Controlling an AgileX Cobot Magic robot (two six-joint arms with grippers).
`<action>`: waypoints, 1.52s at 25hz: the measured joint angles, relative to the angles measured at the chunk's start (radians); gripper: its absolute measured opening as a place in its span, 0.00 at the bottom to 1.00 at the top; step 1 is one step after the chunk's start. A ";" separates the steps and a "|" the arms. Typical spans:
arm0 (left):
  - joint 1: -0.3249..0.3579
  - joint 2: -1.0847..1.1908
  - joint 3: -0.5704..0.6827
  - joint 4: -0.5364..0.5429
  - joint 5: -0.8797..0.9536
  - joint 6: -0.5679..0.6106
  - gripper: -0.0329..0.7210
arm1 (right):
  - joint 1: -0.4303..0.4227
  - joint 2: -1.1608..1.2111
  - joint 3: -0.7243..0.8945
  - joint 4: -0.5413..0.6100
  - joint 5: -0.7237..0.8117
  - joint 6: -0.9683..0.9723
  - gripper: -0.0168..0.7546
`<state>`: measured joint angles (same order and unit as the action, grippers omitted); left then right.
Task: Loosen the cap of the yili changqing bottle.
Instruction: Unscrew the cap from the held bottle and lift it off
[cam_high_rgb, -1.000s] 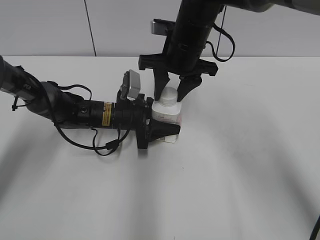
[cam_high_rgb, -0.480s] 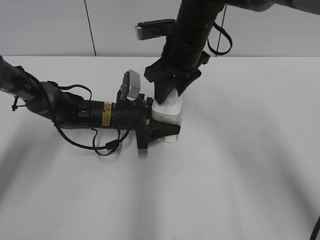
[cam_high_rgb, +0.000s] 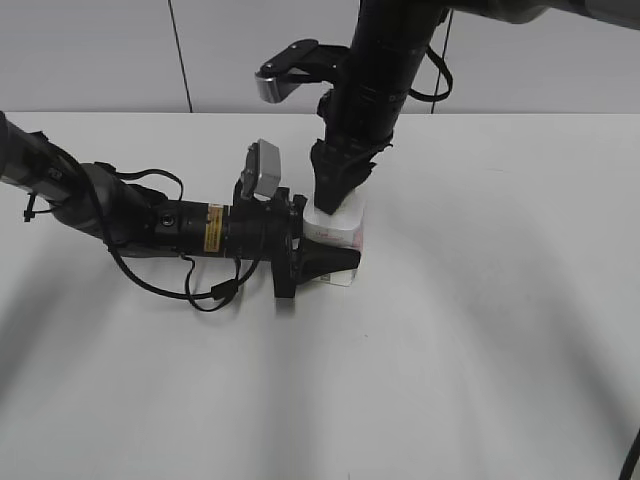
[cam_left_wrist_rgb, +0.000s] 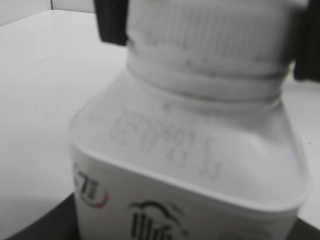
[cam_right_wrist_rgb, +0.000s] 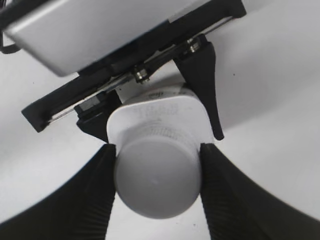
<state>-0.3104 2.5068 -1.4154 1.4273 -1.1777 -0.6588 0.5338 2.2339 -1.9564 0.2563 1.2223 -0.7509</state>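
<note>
While the left gripper (cam_high_rgb: 320, 262) clamps the yili changqing bottle (cam_high_rgb: 338, 232) from nine o'clock to brace it, the right gripper (cam_right_wrist_rgb: 156, 186) pinches the cap (cam_right_wrist_rgb: 157, 179) from twelve, set to twist.

A lab-like test bench: bare white table (cam_high_rgb: 480, 330) before plain grey wall panels (cam_high_rgb: 90, 50).

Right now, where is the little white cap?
In the right wrist view the cap sits on the bottle, pinched between the right gripper jaws, near the table's middle.
</note>
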 joint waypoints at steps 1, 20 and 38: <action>0.000 0.000 0.000 0.000 0.000 0.000 0.58 | 0.000 0.000 0.000 0.000 0.000 -0.030 0.54; 0.000 0.000 -0.002 0.005 0.000 0.000 0.57 | 0.000 0.000 -0.001 0.000 0.000 -0.497 0.54; 0.000 0.000 -0.003 0.007 0.000 0.000 0.57 | 0.000 0.000 -0.001 0.000 0.000 -0.501 0.54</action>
<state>-0.3104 2.5068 -1.4186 1.4345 -1.1773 -0.6588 0.5338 2.2339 -1.9576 0.2563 1.2223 -1.2521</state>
